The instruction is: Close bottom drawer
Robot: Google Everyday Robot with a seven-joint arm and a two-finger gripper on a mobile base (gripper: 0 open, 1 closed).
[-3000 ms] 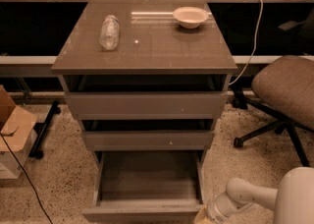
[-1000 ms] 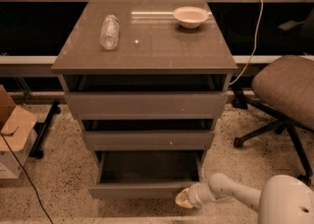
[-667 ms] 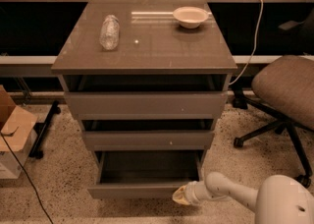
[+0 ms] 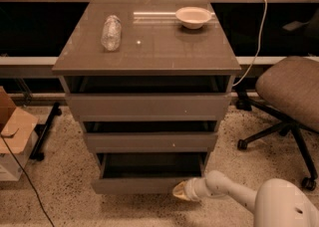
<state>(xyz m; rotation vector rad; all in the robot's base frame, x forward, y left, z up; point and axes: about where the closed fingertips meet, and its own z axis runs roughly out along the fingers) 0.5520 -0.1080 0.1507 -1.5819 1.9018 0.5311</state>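
The grey-brown cabinet (image 4: 149, 56) has three drawers. The bottom drawer (image 4: 144, 185) stands partly open, its flat handleless front a short way out from the cabinet, with a dark strip of its box showing behind. My gripper (image 4: 178, 190) is at the lower right, at the end of the white arm (image 4: 229, 193), its tip against the right part of the drawer front. The middle drawer (image 4: 149, 141) and the top drawer (image 4: 148, 105) above it are also slightly out.
A clear plastic bottle (image 4: 111, 32) lies on the cabinet top, with a white bowl (image 4: 193, 17) at the back right. An office chair (image 4: 289, 96) stands to the right. A cardboard box (image 4: 12, 131) sits at the left on the speckled floor.
The bottom drawer has slid in a good way, from far out to only slightly open. My gripper and arm have moved left and inward with the drawer front.
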